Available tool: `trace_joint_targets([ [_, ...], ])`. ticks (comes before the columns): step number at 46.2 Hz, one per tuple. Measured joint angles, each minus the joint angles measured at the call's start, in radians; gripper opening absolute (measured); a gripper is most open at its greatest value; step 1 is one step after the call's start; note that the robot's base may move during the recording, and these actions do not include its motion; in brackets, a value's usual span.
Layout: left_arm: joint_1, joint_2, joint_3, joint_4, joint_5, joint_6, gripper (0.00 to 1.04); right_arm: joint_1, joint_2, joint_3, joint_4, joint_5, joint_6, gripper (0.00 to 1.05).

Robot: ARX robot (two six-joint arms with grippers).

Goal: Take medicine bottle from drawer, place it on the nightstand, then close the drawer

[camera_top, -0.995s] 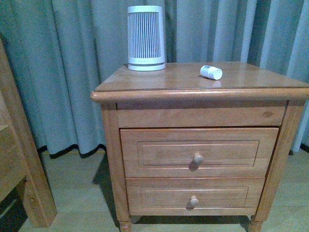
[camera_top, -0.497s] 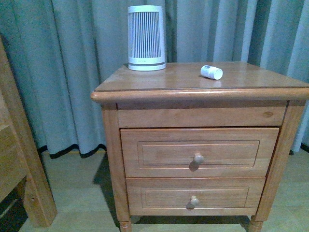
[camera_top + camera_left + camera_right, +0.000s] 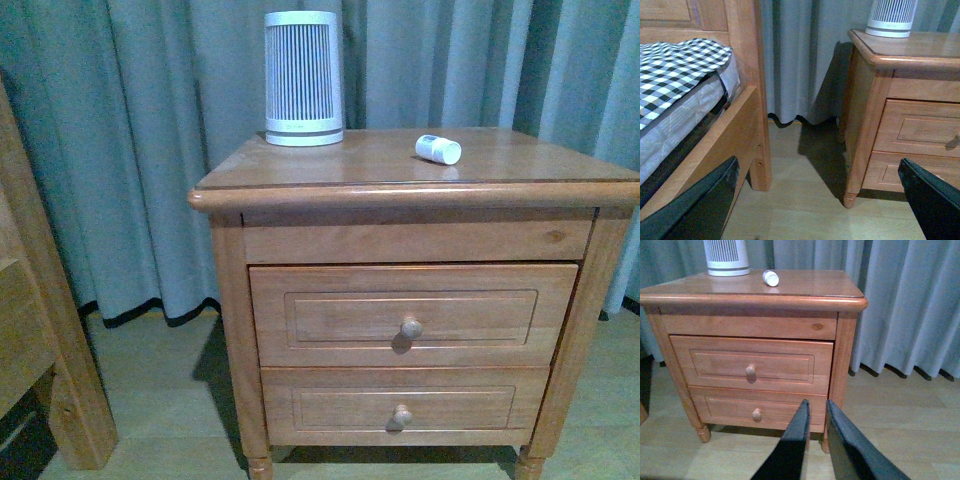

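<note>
1. Front view: you see the medicine bottle [image 3: 438, 149] lying on its side on the nightstand [image 3: 420, 190] top, toward the right, well apart from the ribbed white device [image 3: 302, 78] at the back left. The drawer [image 3: 410, 315], the taller upper one, reads as nearly shut; its front sits close to flush with the frame. Across the last second nothing here has moved: bottle, drawer and knob [image 3: 411, 327] keep their places. You can judge the task as essentially done, with neither arm in this view. No writing on the bottle or the device is legible.

2. Left wrist view: the left gripper [image 3: 820, 200] has its jaws spread wide, one dark finger [image 3: 700, 210] at each lower corner, holding nothing. It hangs low between the bed frame [image 3: 747, 95] and the nightstand's side, clear of both.

3. Right wrist view: the right gripper [image 3: 815, 440] has its jaws drawn nearly together with only a thin gap, gripping nothing, and stands back from the cabinet. From here the upper drawer's right edge shows a slight shadow line, so check whether it is fully seated.
</note>
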Motion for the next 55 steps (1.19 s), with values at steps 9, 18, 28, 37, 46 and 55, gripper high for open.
trace_joint_targets([
  [9, 0.000, 0.000, 0.000, 0.000, 0.000, 0.000, 0.98, 0.000, 0.000, 0.000, 0.000, 0.000, 0.000, 0.60],
  [18, 0.000, 0.000, 0.000, 0.000, 0.000, 0.000, 0.98, 0.000, 0.000, 0.000, 0.000, 0.000, 0.000, 0.99],
  [28, 0.000, 0.000, 0.000, 0.000, 0.000, 0.000, 0.98, 0.000, 0.000, 0.000, 0.000, 0.000, 0.000, 0.98],
  [37, 0.000, 0.000, 0.000, 0.000, 0.000, 0.000, 0.98, 0.000, 0.000, 0.000, 0.000, 0.000, 0.000, 0.98],
  [46, 0.000, 0.000, 0.000, 0.000, 0.000, 0.000, 0.98, 0.000, 0.000, 0.000, 0.000, 0.000, 0.000, 0.98],
  [55, 0.000, 0.000, 0.000, 0.000, 0.000, 0.000, 0.98, 0.000, 0.000, 0.000, 0.000, 0.000, 0.000, 0.98],
])
